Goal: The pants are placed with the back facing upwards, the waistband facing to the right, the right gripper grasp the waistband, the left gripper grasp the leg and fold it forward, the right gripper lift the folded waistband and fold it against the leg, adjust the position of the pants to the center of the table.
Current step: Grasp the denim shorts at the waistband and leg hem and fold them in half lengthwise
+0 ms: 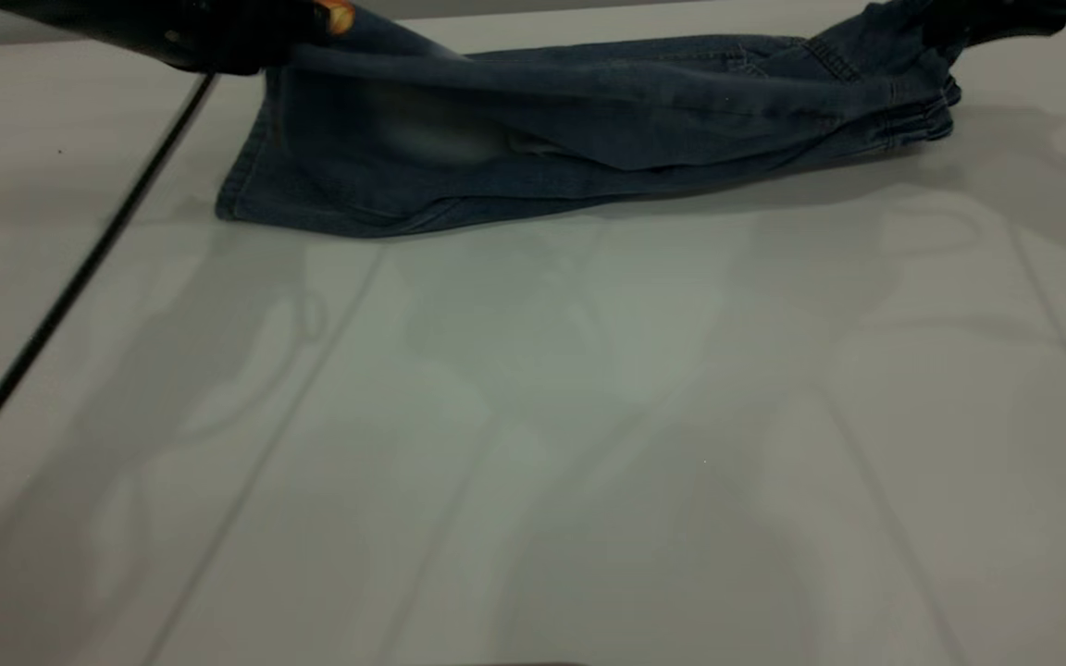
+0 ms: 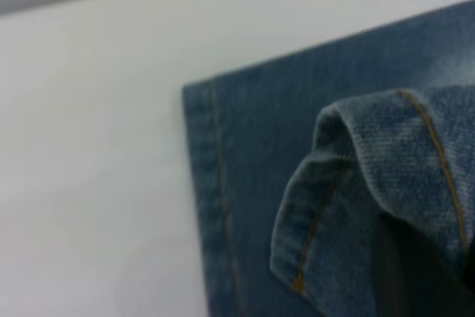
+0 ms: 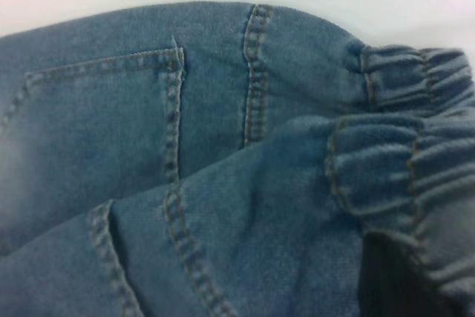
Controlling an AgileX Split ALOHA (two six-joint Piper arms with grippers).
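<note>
Table (image 1: pixel 533 444) bare | one pants (image 1: pixel 588 120) | two grippers: left gripper (image 1: pixel 255 42), right gripper (image 1: pixel 945 28)

Exterior view: low over the table (image 1: pixel 533 444), looking across it at the pants (image 1: pixel 570 139) lying at its far side. Left wrist view: close on the leg (image 2: pixel 386 183) hem. Right wrist view: close on the waistband (image 3: pixel 401 161). All three share the pants.

Gathered waistband (image 3: pixel 404 161) over pocketed pants (image 3: pixel 148 139)
</note>
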